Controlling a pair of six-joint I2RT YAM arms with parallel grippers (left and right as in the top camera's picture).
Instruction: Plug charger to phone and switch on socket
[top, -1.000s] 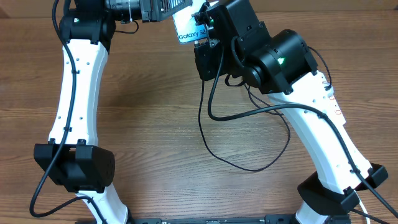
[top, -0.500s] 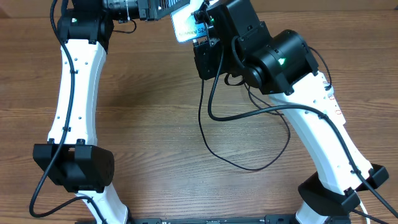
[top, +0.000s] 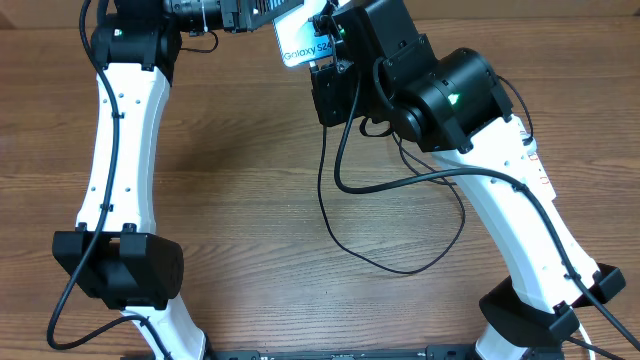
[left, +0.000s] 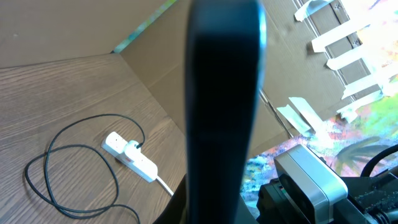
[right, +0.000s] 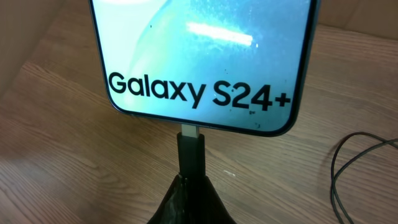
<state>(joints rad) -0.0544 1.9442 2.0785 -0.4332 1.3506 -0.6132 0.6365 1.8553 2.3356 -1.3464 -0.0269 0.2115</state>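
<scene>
Two pincers meet above the wood-grain bench. The left pincer is clenched on the phone, a slim slab with rounded corners and a glossy blue-white screen reading "Galaxy S24+", held off the bench. The right pincer grasps the charger by its matte black rectangular plug. Just beyond its tips, the silver end touches the phone's bottom edge; how deep it sits is unclear. Far below the left pincer, thin black cable loops beside a white oblong power strip.
</scene>
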